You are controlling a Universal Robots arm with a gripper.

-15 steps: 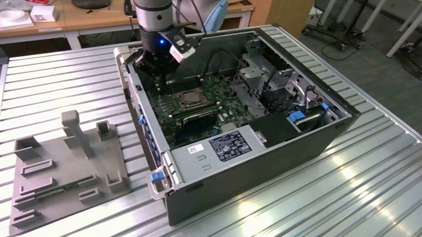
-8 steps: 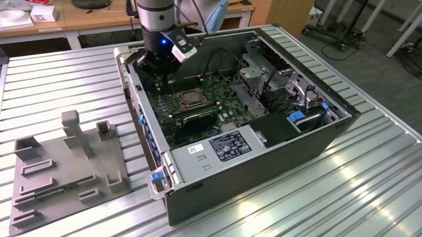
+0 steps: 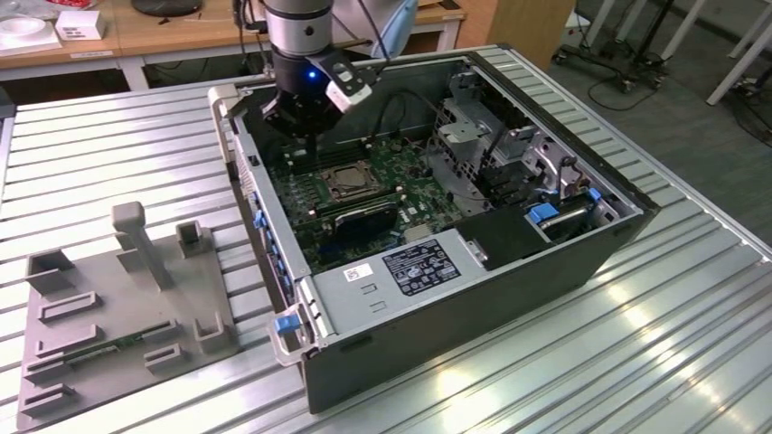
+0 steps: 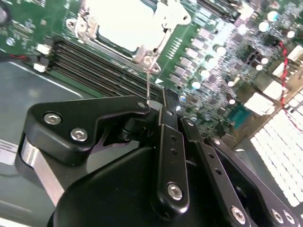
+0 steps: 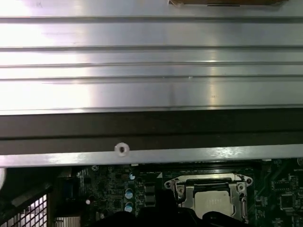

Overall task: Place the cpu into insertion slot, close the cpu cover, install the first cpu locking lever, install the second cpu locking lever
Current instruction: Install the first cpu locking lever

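Note:
The pale cpu (image 4: 125, 23) lies in the insertion slot (image 3: 345, 180) on the green board inside the open computer case. The silvery cpu cover (image 4: 173, 19) is folded down flat around it, and the chip (image 5: 214, 202) shows through its window in both wrist views. A thin wire locking lever (image 4: 150, 82) runs from the socket's corner straight to my black fingertips. My gripper (image 4: 154, 108) is shut on nothing, at the lever's free end. In the exterior view the gripper (image 3: 304, 136) hangs just behind the socket, near the case's back wall.
Long black memory slots (image 4: 94, 59) lie beside the socket. A metal drive cage (image 3: 483, 145) and cables fill the case on the exterior view's right. A grey fixture tray (image 3: 121, 307) sits on the slatted aluminium table (image 3: 108, 145) at the exterior view's left.

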